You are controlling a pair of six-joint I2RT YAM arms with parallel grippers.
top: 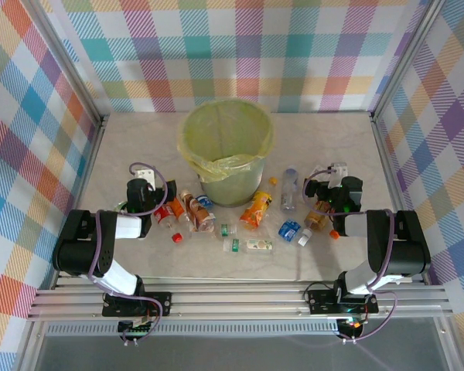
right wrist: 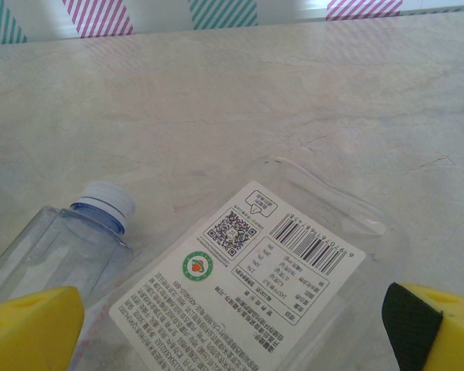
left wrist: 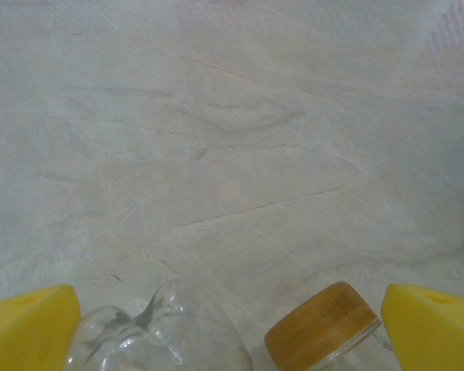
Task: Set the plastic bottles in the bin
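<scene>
Ten or so plastic bottles (top: 257,209) lie scattered on the pale marbled table (top: 139,143), just in front of the bin (top: 232,187). The bin stands upright at mid-table, its yellow-green liner (top: 220,165) folded over the rim. We see the left gripper (left wrist: 232,331) with fingers spread wide, flanking a crushed clear bottle (left wrist: 139,340) and a brown cap (left wrist: 325,328) and clamping neither. The right gripper (right wrist: 232,328) is likewise spread wide, straddling a clear bottle with a white barcode label (right wrist: 247,286). Just beside it lies a white-capped clear bottle (right wrist: 69,239).
</scene>
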